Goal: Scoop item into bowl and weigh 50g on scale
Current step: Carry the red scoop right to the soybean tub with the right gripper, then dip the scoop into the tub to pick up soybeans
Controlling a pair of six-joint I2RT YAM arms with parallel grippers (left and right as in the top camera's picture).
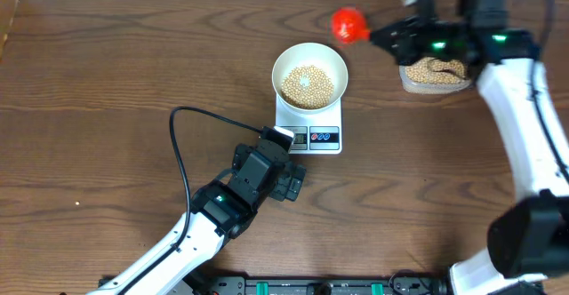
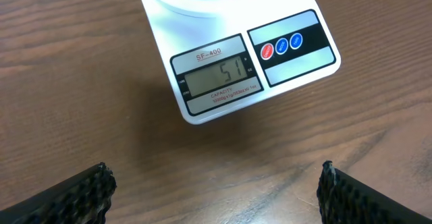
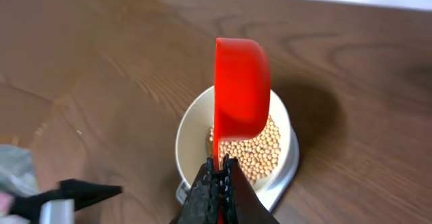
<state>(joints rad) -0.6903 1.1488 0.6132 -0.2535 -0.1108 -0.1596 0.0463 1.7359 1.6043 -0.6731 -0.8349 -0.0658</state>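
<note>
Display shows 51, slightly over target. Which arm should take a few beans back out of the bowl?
Right. Its end effector is shut on the red scoop, in the air near the bowl of beans. The left end effector is open and empty, facing the scale.
</note>
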